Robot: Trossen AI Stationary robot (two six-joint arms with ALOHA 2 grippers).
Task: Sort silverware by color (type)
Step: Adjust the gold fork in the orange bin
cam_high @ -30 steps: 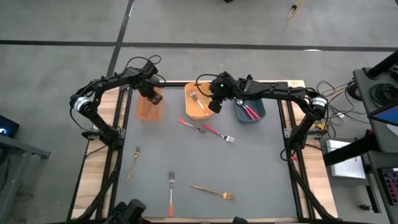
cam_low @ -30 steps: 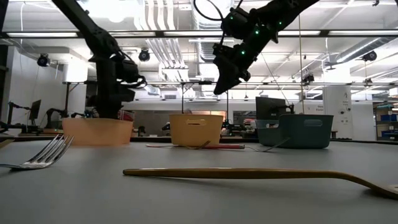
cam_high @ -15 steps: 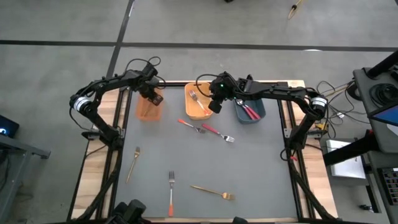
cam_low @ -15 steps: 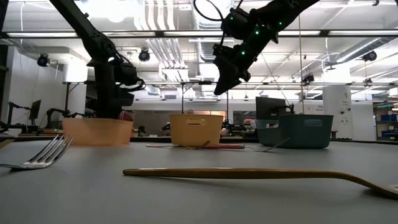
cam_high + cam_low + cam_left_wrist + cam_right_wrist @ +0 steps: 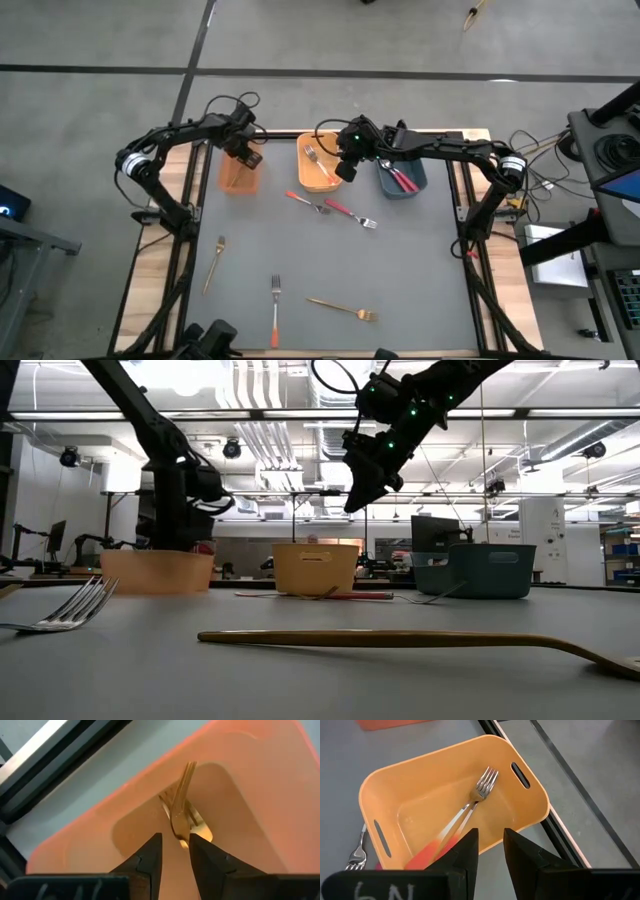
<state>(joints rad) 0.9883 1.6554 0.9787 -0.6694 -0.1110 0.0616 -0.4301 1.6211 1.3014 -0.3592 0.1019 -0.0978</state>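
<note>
Table (image 5: 300, 270): grey mat, three bins in a row along the far edge. Landmark taken: the yellow-orange bin (image 5: 317, 168), middle of the row.

Step in hand, as judged: deposits at the bins, with loose forks on the mat not yet sorted.

Salmon bin (image 5: 239, 172), left of the landmark: the left tool (image 5: 175, 851) is held down inside it, fingers slightly spread, nothing pinched; a gold fork (image 5: 181, 805) is seen lying against the bin wall just past the fingertips.

Landmark bin: the right tool (image 5: 487, 849) is held above its near rim, fingers a little apart, empty; an orange-handled fork (image 5: 457, 823) lies inside.

Blue bin (image 5: 402, 177), right of the landmark: red-handled forks (image 5: 400, 180) are held in it.

On the mat, just in front of the landmark: an orange-handled fork and a red-handled fork (image 5: 335, 208), lying close together. Well in front: a gold fork (image 5: 214, 262) to the left, an orange-handled fork (image 5: 275, 310) near the front edge, another gold fork (image 5: 342, 308) beside it.

Next move, as judged: both tools are to be lifted clear of the bin walls, then lowered onto a loose fork; thin flat handles call for a low, centred pinch. The paired orange and red forks may be disturbed together.
</note>
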